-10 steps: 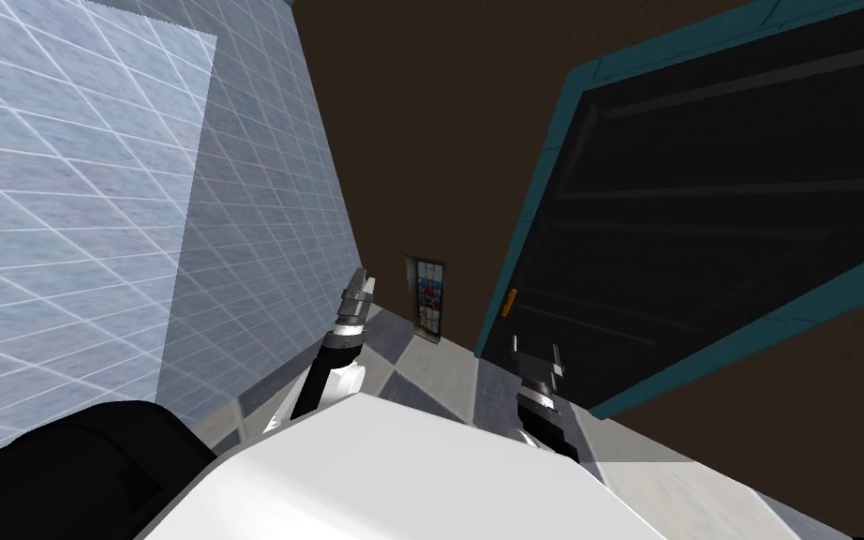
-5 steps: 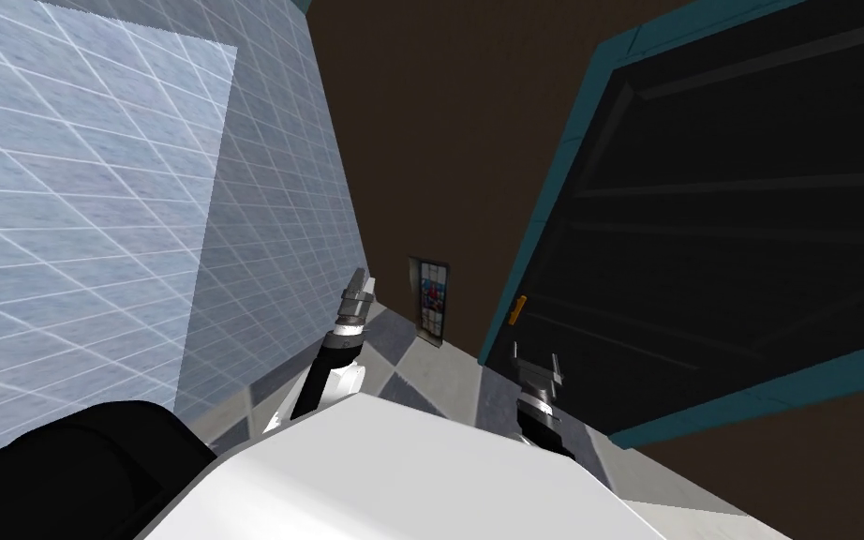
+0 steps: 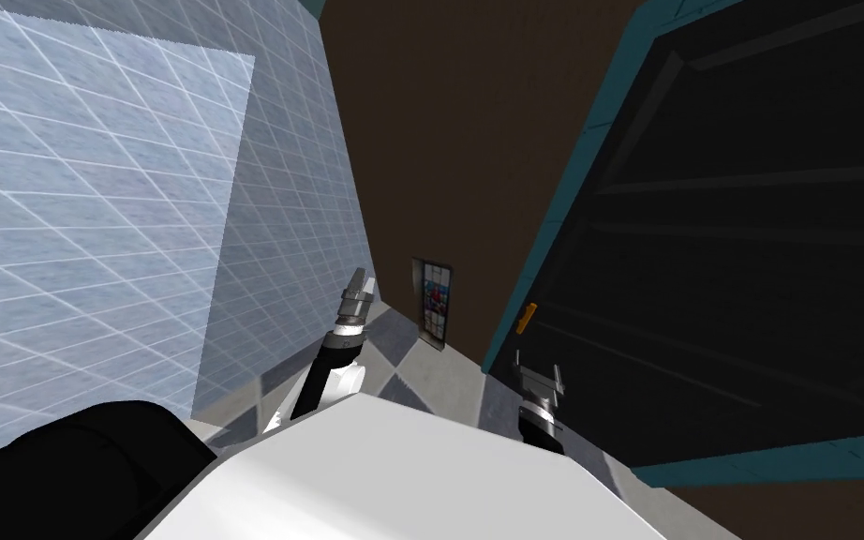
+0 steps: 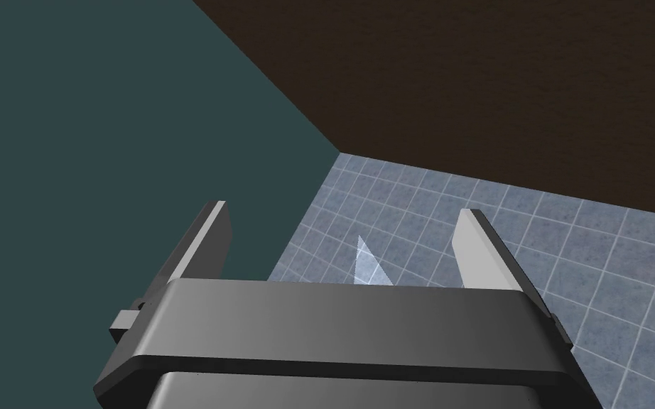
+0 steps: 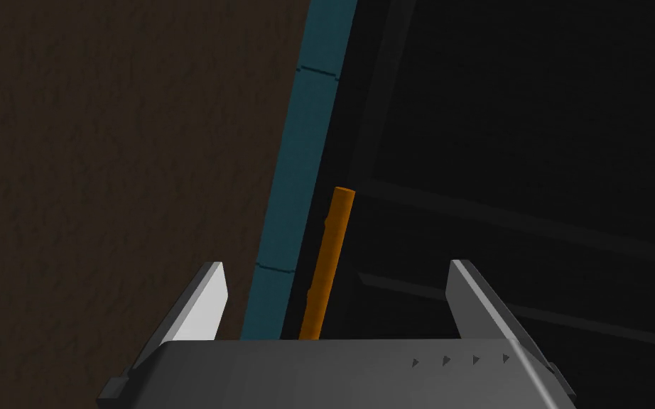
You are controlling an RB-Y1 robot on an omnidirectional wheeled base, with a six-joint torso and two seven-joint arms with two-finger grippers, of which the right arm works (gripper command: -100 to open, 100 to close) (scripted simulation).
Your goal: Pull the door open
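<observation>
A dark panelled door [image 3: 739, 244] in a teal frame [image 3: 566, 197] stands ahead on my right, with a small orange handle [image 3: 527, 317] near its left edge. My right gripper [image 3: 538, 372] hangs open just below that handle, not touching it. In the right wrist view the orange handle [image 5: 327, 266] rises between the open fingers of the right gripper [image 5: 333, 298], a little way off, beside the teal frame [image 5: 298, 177]. My left gripper [image 3: 358, 281] is raised near the tiled wall; the left gripper [image 4: 340, 245] stands open with nothing in it.
A blue-grey tiled wall [image 3: 93, 216] runs close along my left. A brown wall [image 3: 458, 141] fills the corner ahead, with a small coloured picture [image 3: 435, 298] low on it. The floor [image 3: 421, 361] has grey and white tiles.
The whole head picture has shifted: the door and its handle have slid right and grown larger, so I have moved closer. My left arm keeps its pose; my right gripper now sits slightly lower in the view.
</observation>
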